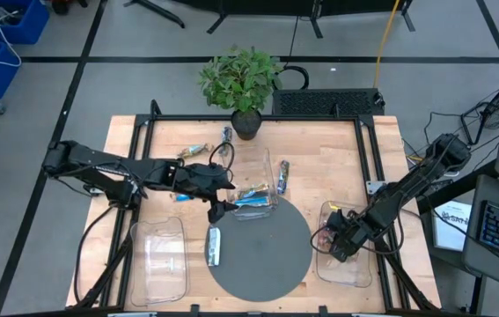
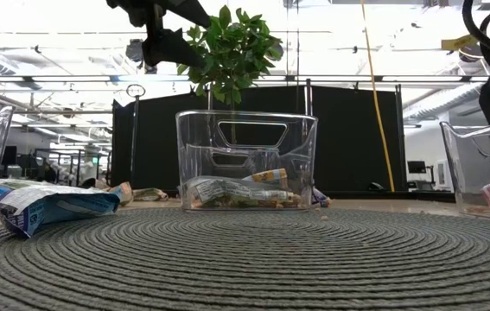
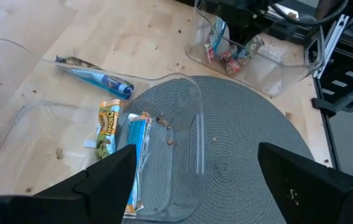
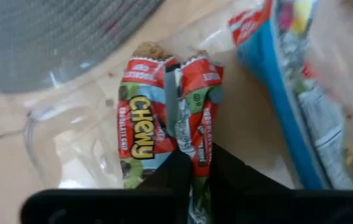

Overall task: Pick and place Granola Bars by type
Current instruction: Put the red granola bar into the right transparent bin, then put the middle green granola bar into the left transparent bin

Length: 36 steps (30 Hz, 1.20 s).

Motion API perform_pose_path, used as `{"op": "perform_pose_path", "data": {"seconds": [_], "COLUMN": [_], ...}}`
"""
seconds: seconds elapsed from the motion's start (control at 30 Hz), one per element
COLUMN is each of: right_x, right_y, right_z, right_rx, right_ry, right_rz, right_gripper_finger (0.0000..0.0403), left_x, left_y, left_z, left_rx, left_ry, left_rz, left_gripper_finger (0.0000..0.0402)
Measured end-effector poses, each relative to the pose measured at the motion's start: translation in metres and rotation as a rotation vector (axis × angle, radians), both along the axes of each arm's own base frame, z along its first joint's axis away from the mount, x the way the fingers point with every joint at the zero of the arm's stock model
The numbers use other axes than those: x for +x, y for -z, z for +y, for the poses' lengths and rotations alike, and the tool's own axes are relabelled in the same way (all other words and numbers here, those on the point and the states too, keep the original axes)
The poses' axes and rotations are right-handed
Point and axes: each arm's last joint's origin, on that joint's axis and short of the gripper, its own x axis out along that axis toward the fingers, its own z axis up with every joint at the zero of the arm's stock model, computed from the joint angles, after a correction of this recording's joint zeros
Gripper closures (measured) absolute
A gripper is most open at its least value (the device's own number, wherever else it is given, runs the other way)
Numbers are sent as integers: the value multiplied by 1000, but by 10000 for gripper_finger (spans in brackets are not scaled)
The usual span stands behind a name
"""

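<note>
My right jaws [image 4: 192, 165] sit pressed into the red Chewy bar [image 4: 142, 124], so whether they pinch its wrapper or only touch it, I cannot tell. The blue-edged bar [image 4: 301, 93] beside it runs off the picture's edge and is blurred. From above, the right tray [image 1: 359, 273] near the bench's right edge is half covered by my arm. The bars in the middle tray [image 2: 246, 160] blur together behind its clear wall; their print is too small to read.
</note>
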Motion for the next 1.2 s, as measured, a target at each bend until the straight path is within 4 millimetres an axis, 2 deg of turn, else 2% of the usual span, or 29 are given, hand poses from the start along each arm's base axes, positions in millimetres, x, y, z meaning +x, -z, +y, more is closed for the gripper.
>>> {"op": "perform_pose_path", "data": {"seconds": [0.37,0.53,0.83,1.2], "right_x": [-1,-2,5,26], "right_y": [-2,-17,-79,-166], "right_z": [1,0,-8,-44], "right_rx": [66,82,64,-74], "right_ry": [23,34,-7,37], "right_rz": [30,-16,-238,-570], "right_gripper_finger": [235,216,242,244], "left_x": [1,1,1,1], "left_y": [-1,-2,-2,-2], "left_z": [0,0,1,1], "left_rx": [5,1,11,7], "left_ry": [6,12,10,5], "left_rz": [-13,-21,-25,-25], "left_gripper_finger": [62,61,62,62]}}
